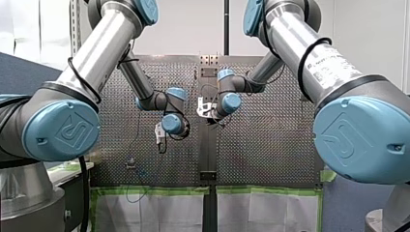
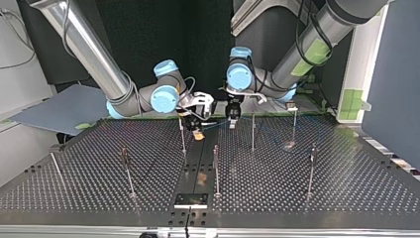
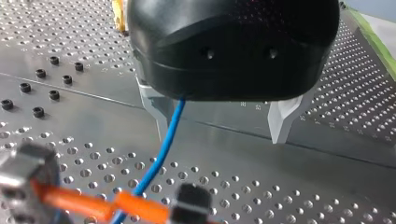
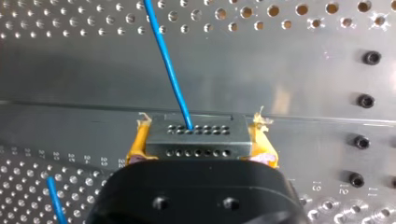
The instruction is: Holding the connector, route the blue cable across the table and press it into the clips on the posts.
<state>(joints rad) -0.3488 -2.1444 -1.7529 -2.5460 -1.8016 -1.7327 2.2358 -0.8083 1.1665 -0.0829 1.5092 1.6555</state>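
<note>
Gripping the connector (image 4: 196, 133) are your right gripper's (image 4: 201, 142) yellow-padded fingers (image 4: 139, 142); your left gripper's (image 3: 222, 128) fingers (image 3: 282, 119) stand apart beside the blue cable (image 3: 164, 147). Some numerals on the worktop (image 4: 280, 70) are readable.

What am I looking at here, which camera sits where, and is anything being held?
Two robot arms work over a perforated metal table carrying thin upright posts. The front view looks from behind the arms. The top view faces them, so their sides swap. The other two cameras sit on the wrists. My right gripper has its yellow-padded fingers closed on a metal connector, from which the blue cable runs. My left gripper is open, and the cable passes between its fingers, nearer one of them.
</note>
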